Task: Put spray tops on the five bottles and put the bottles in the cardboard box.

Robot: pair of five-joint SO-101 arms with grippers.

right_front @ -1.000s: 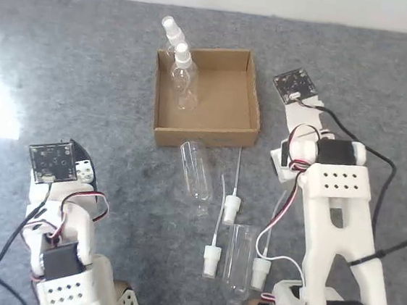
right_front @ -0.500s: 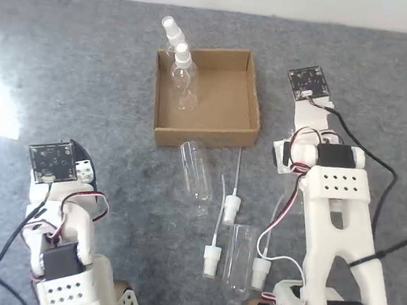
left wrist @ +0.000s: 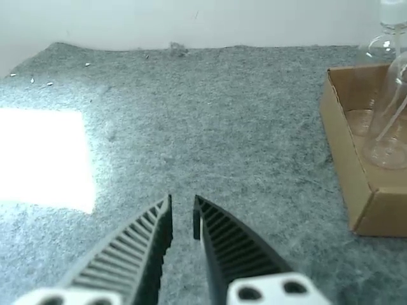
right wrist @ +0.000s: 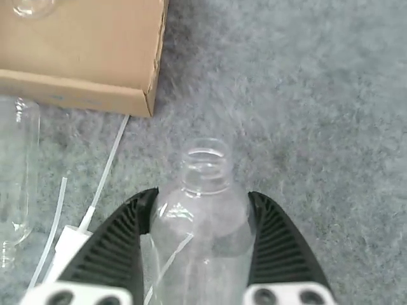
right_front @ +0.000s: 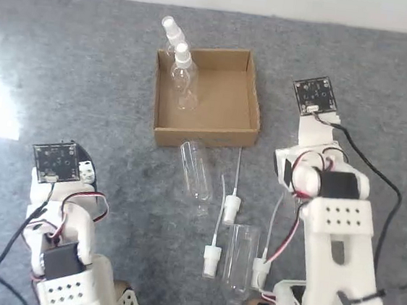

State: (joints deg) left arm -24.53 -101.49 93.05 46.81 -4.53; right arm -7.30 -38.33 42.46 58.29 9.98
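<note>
The right gripper is clamped on an open bottle that has no spray top. One finger is on each side of the bottle's shoulder, and its neck points to the far side. This bottle is over the grey felt, to the right of the near right corner of the cardboard box. I cannot tell if it touches the felt.

The left gripper is at the near left, well apart from the box. Its fingers are almost together, with only a thin slit between them, and they hold nothing.

In the far left corner of the box stands an upright capped bottle. A second capped bottle stands just behind it, and I cannot say for sure whether its base is inside the wall.

In front of the box, a topless bottle lies on the felt near the near wall. Another topless bottle lies nearer, between the two arms. Three loose spray tops lie there with their thin tubes pointing to the far side: one just right of the first lying bottle, one left of the second, and one at its right side.
</note>
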